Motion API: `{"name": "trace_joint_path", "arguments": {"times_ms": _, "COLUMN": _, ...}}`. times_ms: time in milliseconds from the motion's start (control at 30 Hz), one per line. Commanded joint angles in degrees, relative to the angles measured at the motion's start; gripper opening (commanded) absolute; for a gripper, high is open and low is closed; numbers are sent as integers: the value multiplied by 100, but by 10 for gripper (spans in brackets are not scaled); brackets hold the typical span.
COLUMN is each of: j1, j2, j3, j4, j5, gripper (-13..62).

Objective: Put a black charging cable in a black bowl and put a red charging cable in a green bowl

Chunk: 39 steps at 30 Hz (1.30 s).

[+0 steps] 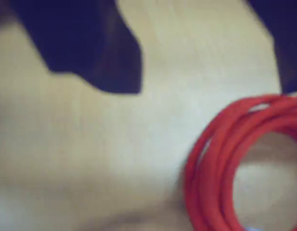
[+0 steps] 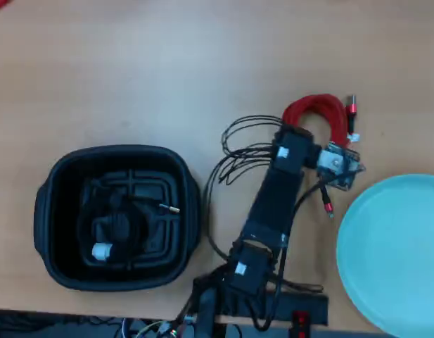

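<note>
The red charging cable (image 1: 213,159) is a coiled ring lying on the wooden table, at the lower right of the blurred wrist view. My gripper (image 1: 206,89) is open above it, its two dark fingers (image 1: 97,53) far apart and nothing between them; the right finger ends just over the coil's upper edge. In the overhead view the red charging cable (image 2: 316,111) arcs out from under the arm's head (image 2: 295,151). The black charging cable (image 2: 118,225) lies inside the black bowl (image 2: 44,211) at the left. The green bowl (image 2: 392,260) sits at the lower right.
Loose black robot wires (image 2: 238,151) loop on the table left of the arm. The arm's base (image 2: 238,282) stands at the table's near edge between the two bowls. Bare wood fills most of the upper quarter of the overhead view.
</note>
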Motion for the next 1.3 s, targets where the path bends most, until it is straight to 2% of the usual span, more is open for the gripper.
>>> {"name": "trace_joint_path", "arguments": {"times_ms": 0, "j1": 176, "j2": -167, "j3": -237, "j4": -202, "j5": 9, "gripper": 299}}
{"name": "trace_joint_path", "arguments": {"times_ms": 200, "j1": 422, "j2": -1494, "j3": -1046, "j4": -369, "j5": 18, "gripper": 299}}
{"name": "trace_joint_path", "arguments": {"times_ms": 433, "j1": 396, "j2": -2118, "j3": -1564, "j4": -246, "j5": 18, "gripper": 299}}
{"name": "trace_joint_path", "arguments": {"times_ms": 833, "j1": 334, "j2": -2197, "j3": -1090, "j4": -114, "j5": 729, "gripper": 291}}
{"name": "trace_joint_path", "arguments": {"times_ms": 1033, "j1": 281, "j2": -2206, "j3": -483, "j4": -132, "j5": 1740, "gripper": 291}}
{"name": "trace_joint_path", "arguments": {"times_ms": 1267, "j1": -26, "j2": -2303, "j3": -220, "j4": -272, "j5": 1784, "gripper": 291}}
